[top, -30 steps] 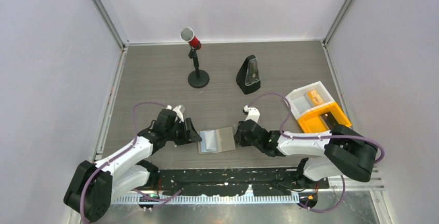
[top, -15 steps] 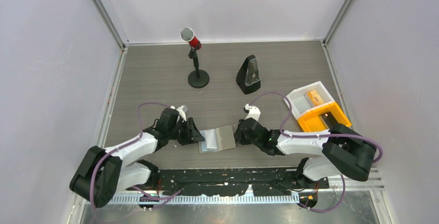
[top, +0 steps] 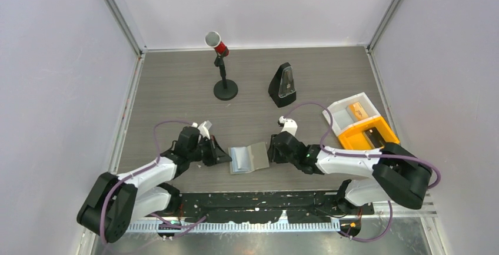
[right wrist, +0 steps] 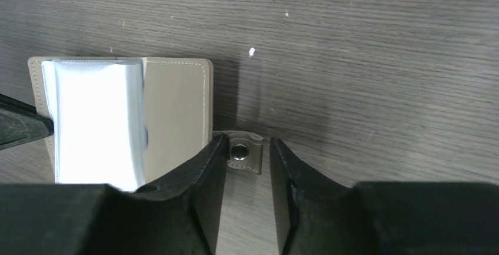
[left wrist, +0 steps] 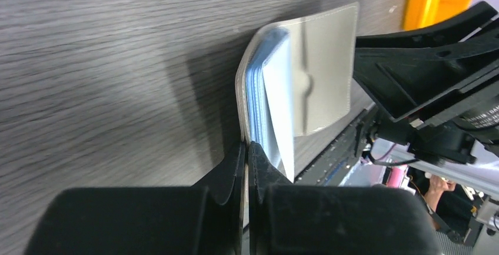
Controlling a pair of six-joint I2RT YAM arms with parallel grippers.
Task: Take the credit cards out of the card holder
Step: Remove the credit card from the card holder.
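Look for the card holder [top: 249,158] close to the middle of the near edge of the table [top: 176,72], lying open between the two claws with the inner sleeves standing up a little. Hold its left cover edge firmly with the left gripper [left wrist: 246,159], clenched on that edge as far as can be judged, jaws almost together. Use the right gripper [right wrist: 247,169], released, with the snap tab [right wrist: 242,152] lying between the jaws but not squeezed. First let go of that tab fully. Then move left, toward the sleeves. Better to press down and slide than to lift, because of the thin and probably slippery cover. Only after that, reach into the light-blue sleeves [left wrist: 268,111] for the credit cards. None to see in any view, so most likely hidden inside. Take care not to drag the whole holder over the near edge.

Elsewhere on the table:
- Toward the far edge, left of the middle: a microphone stand [top: 222,72] with a red top.
- To the right of it: a black metronome-shaped thing [top: 283,84].
- Near the right edge: an orange-and-white tray box [top: 360,126] with small pieces inside, too small to tell.

Around the left, far and right edges: plain pale walls [top: 59,60], with metal posts at the far corners.
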